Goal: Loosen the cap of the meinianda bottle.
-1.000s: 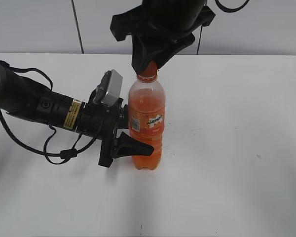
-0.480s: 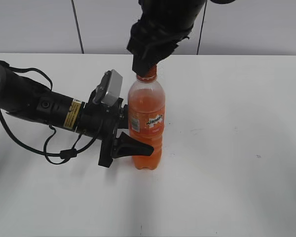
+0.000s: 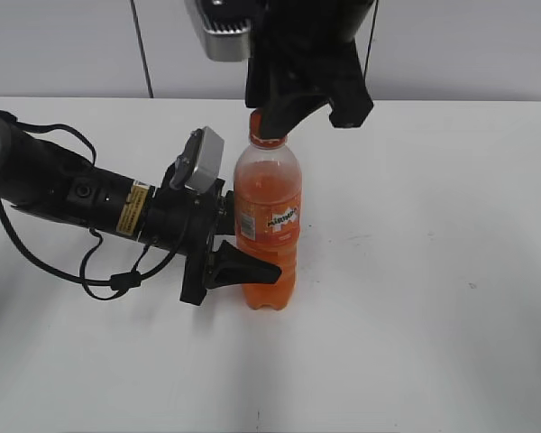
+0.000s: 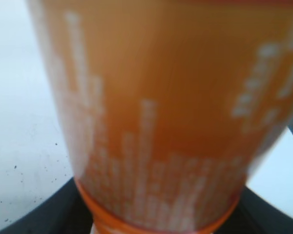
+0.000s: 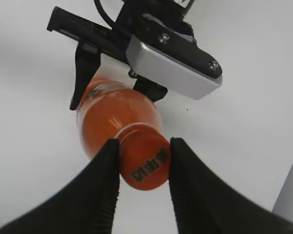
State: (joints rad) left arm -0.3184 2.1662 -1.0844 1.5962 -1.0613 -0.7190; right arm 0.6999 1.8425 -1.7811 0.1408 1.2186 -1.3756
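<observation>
Because the cap (image 5: pixel 146 163) has to turn while everything under it stays put, the two arms split the job: one pins the body, the other works the top. It sits on the neck of the meinianda bottle (image 3: pixel 269 230), which stands upright near the middle of the tabletop (image 3: pixel 433 271), label facing the exterior camera. In the right wrist view the right tool (image 5: pixel 143 161) has a black finger at 9 o'clock and another at 3 o'clock of the cap, both pressed against its sides, so it is clamped on the cap. The left tool (image 3: pixel 243 262) comes in from 9 o'clock of the bottle and grips the lower body; one dark finger (image 3: pixel 243 270) crosses in front of the orange drink, the other is hidden behind. Its wrist view is filled with blurred orange label, which fits a close hold.

The left arm (image 3: pixel 63 189) lies low and nearly level over the tabletop, reaching from the left edge. The right arm (image 3: pixel 307 36) hangs down from 12 o'clock, wrist pointed straight at the cap, a stance suited to rolling the wrist to twist it loose
</observation>
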